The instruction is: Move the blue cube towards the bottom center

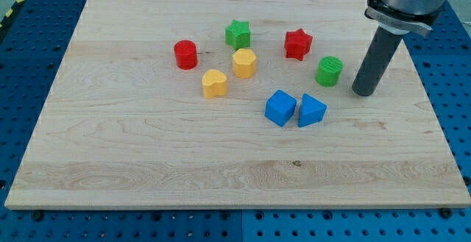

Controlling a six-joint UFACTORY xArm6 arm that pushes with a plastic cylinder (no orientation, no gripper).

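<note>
Tip: your rod came down from the view's top right, and my tip point(363, 93) rested on the board point(147, 161) just right of the green cylinder point(329, 71), apart from it.
Jaws: you had none to read; the arm ended in a plain dark rod.
Blue cube: you would have found the blue cube point(280, 108) right of the board's middle, well left of and below the tip.
Its neighbour: a blue triangular block point(311, 110) sat against the cube's right side, touching or nearly so; you could not tell which.
Upper group: a red cylinder point(185, 54), a green star point(238, 34), a red star point(298, 44).
Yellow pair: one yellow block point(244, 62) under the green star, another, the lower yellow block point(214, 83), down to its left; shapes unclear.
Surround: a blue perforated table point(22, 65) framed the board.
</note>
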